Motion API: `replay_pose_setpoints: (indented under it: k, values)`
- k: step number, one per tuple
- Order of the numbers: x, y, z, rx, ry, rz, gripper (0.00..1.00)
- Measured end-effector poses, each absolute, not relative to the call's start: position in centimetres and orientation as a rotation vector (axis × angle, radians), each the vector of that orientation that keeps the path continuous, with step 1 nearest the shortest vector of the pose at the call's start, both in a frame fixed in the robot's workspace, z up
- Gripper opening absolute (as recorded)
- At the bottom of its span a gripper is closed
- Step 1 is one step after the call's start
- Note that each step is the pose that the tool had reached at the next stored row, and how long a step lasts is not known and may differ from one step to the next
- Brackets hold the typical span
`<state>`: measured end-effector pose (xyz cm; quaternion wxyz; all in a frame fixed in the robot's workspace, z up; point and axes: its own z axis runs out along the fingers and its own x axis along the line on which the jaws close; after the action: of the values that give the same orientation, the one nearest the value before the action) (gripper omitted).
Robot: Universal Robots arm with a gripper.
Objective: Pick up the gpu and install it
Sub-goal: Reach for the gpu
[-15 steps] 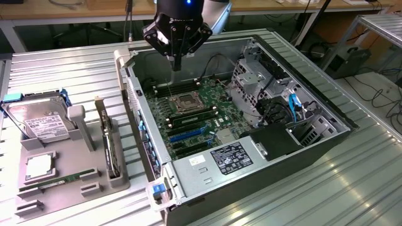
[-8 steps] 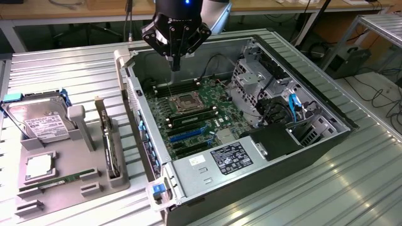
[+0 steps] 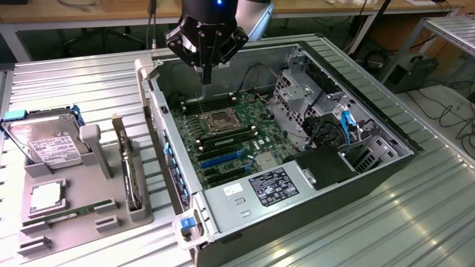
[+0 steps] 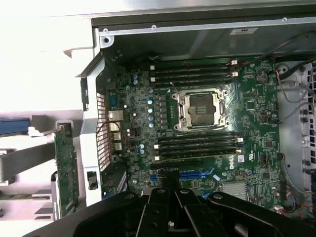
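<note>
Green and flat, the slim rectangular gpu (image 3: 130, 167) with a silver metal bracket strip at one end stands on its long edge in a slot of the grey plastic holder tray (image 3: 88, 182). This tray lies on the ribbed metal table (image 3: 67, 83), at the exterior view's left. The card is just beside the outer wall of the open dark metal computer case (image 3: 319, 217), but outside of it, and nothing touches it.

From my station I see the black gripper (image 3: 206, 78) hanging over the far part of the case interior, pointing straight down. It is above the green motherboard (image 3: 256, 139), close to the square silver processor socket (image 3: 221, 120). Its jaws are pressed together into one narrow tip, and I see nothing between them.

So the gpu is well apart from the jaws. It lies lower than they are, toward the exterior view's left and nearer to that camera, and the perforated side wall of the case stands between the two.

On the same tray, further to the exterior view's left, the silver hard drive (image 3: 48, 146) with a white label stands in its own holder. In the wrist view the socket sits in the middle of the board, with the dark gripper body below it.
</note>
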<state>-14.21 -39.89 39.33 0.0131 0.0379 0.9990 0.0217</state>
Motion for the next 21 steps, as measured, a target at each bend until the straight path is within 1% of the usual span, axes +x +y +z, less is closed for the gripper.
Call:
replay_pose_setpoints:
  k: [21]
  values:
    - [-14.96, -39.89, 39.33, 0.118, 3.112, 0.068, 0.11]
